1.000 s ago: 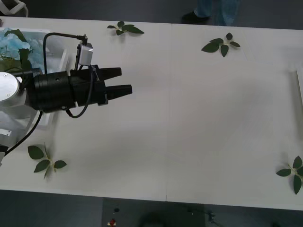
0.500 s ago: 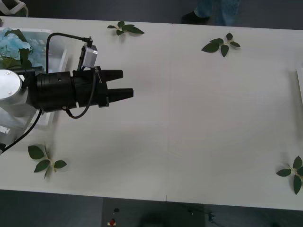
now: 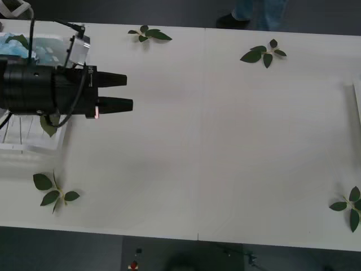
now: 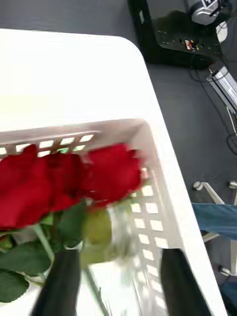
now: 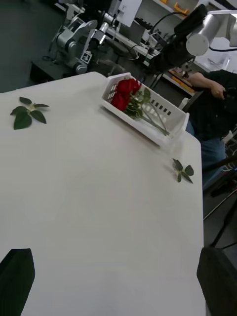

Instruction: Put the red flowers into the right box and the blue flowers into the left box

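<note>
Over the table's left side, the left gripper (image 3: pixel 119 92) hangs open and empty, next to the left box (image 3: pixel 34 141) with the blue flowers (image 3: pixel 14 48).
In the right wrist view, the red flowers (image 4: pixel 64 180) lie in the right box (image 4: pixel 163 197), blooms pointing away from the open, empty right gripper (image 4: pixel 118 284) just above them. In the left wrist view, their stems lie along the box's length.

Even overhead light falls on the white counter (image 3: pixel 237 141), which is bright and nearly washed out in the right wrist view. Shadows are faint (a soft grey one below the left arm). The red flowers (image 4: pixel 69 180) are blurred close up, the dark fingers (image 4: pixel 61 281) soft-edged.
</note>
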### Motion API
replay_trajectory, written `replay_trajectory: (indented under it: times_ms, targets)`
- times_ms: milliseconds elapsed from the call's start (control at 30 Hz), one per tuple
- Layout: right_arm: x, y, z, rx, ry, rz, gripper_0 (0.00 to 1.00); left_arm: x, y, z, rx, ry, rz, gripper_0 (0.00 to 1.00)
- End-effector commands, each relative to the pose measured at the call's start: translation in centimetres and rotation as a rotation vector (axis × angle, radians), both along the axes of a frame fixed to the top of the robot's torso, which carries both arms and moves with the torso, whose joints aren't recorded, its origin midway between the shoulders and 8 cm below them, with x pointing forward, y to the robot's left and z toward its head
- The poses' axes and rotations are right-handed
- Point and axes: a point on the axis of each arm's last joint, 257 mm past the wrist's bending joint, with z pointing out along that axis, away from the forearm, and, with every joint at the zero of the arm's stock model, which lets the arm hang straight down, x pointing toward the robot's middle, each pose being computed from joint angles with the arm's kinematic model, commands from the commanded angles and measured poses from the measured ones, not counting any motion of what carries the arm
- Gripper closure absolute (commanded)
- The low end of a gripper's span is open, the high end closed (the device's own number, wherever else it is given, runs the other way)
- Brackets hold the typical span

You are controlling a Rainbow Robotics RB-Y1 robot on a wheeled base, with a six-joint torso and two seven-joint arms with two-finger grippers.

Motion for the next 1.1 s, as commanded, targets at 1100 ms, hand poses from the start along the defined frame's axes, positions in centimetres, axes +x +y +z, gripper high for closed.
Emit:
replay_trajectory:
  times_ms: [1100]
  targets:
    - [0.0,37.6,3.2,0.732,-0.215,0.876,0.00,-1.5,2.4,7.1,-0.147,-0.068,-0.002,0.04]
